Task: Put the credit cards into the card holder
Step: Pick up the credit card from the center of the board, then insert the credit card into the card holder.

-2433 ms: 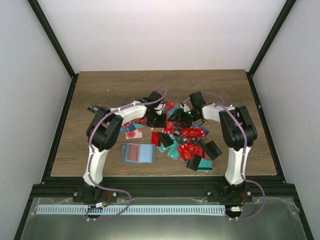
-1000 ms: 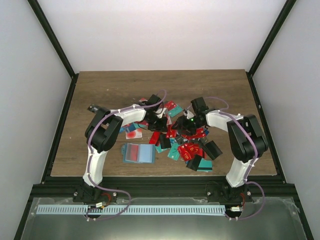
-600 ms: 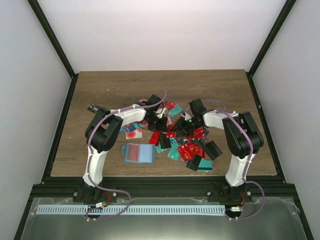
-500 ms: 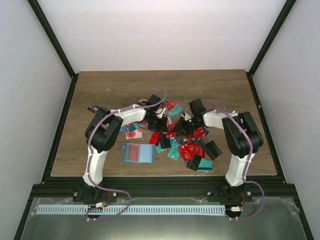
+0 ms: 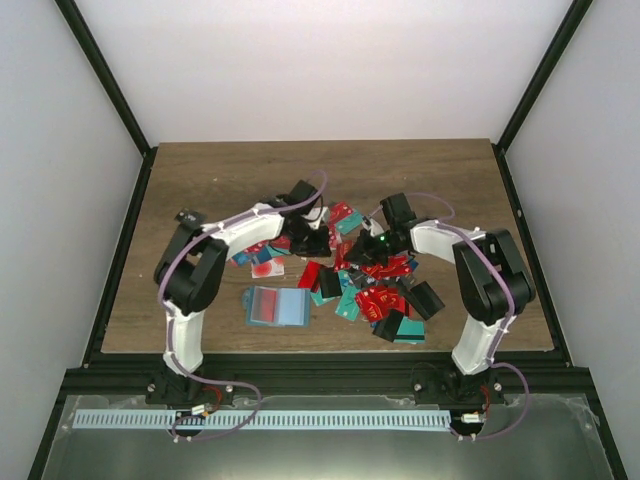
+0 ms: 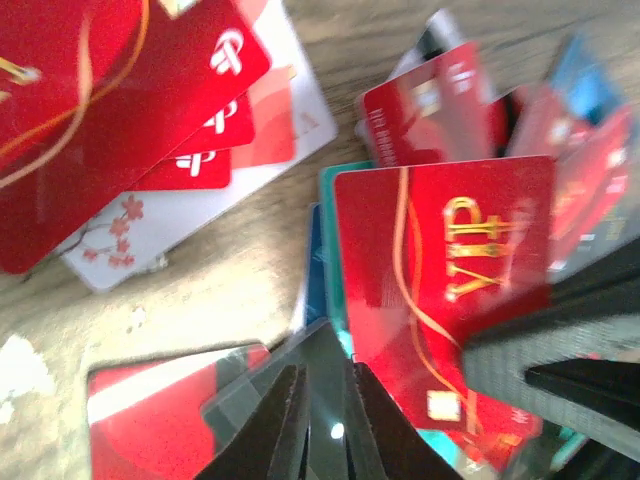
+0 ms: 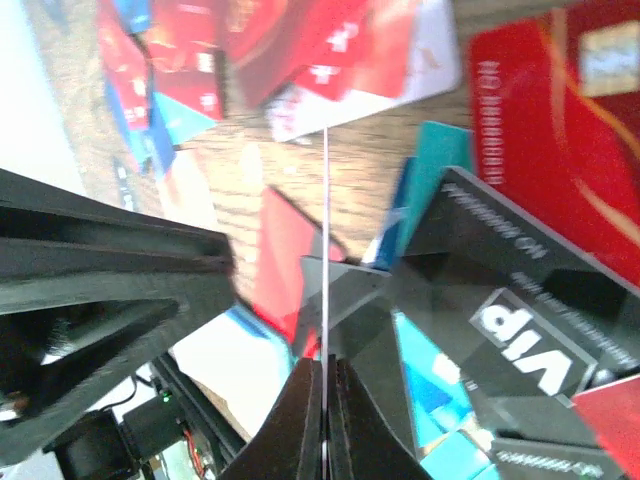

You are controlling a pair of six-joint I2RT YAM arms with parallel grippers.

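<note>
at the middle of the table [image 5: 220, 180], over the heap of credit cards [image 5: 375, 285], the right gripper [image 7: 325, 365] is pinched tight on a single card [image 7: 325, 220], seen edge-on as a thin pale line. the left gripper [image 6: 322, 372] has its fingers a slit apart beside a red vip card [image 6: 450, 280]; whether they grip anything i cannot tell. the card holder [image 5: 290, 307] lies open just left of the heap, toward the arms.

We are seeing mostly red credit cards [image 5: 385, 300], some teal. One red card [image 6: 445, 290], middle of the left wrist view, is showing gold letters. The card holder [image 5: 290, 308] is looking blue.
</note>
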